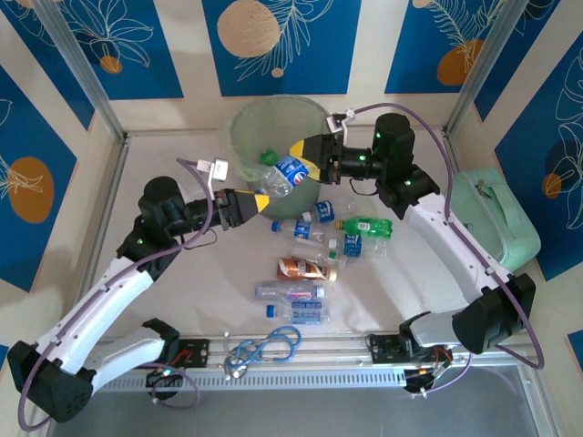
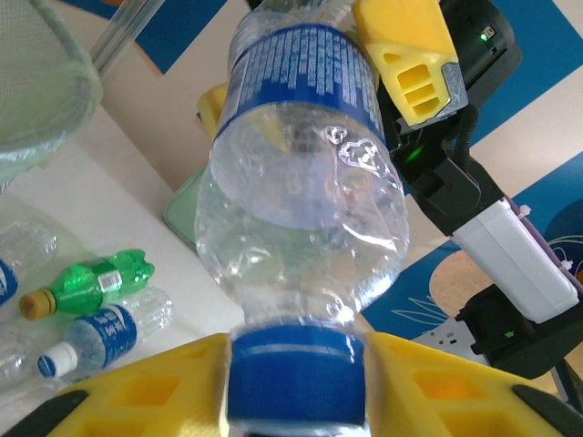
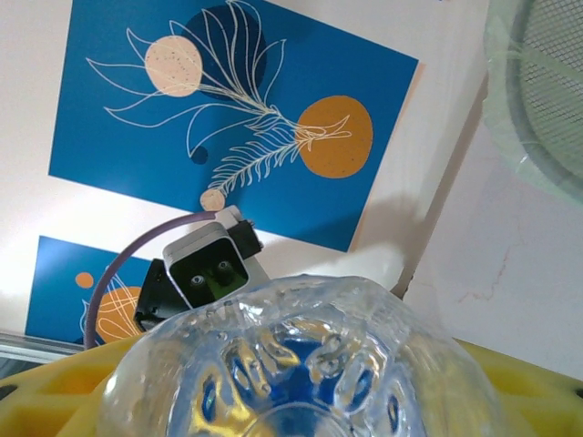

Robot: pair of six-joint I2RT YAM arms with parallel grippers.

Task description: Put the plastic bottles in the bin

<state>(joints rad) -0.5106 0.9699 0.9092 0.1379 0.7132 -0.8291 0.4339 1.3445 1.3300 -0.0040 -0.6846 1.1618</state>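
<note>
While both arms' jaws grip one bottle [image 1: 290, 170] — left its cap, right its body — release over the 12 o'clock bin [image 1: 244, 137] seems next.

A white tabletop [image 1: 209, 282] is lying across the middle of the overhead frame. A blue cable [image 1: 269, 349] is sitting coiled at lower centre, just beside a slotted metal rail [image 1: 310, 375] that is running along the bottom. A mint-green case [image 1: 496, 223] with a handle is resting at the right edge. Blue panels [image 1: 278, 36] printed with pale leaves and orange discs are hanging along the top and sides. One such panel [image 3: 228, 118] is showing in the upper left of the right wrist view.
</note>
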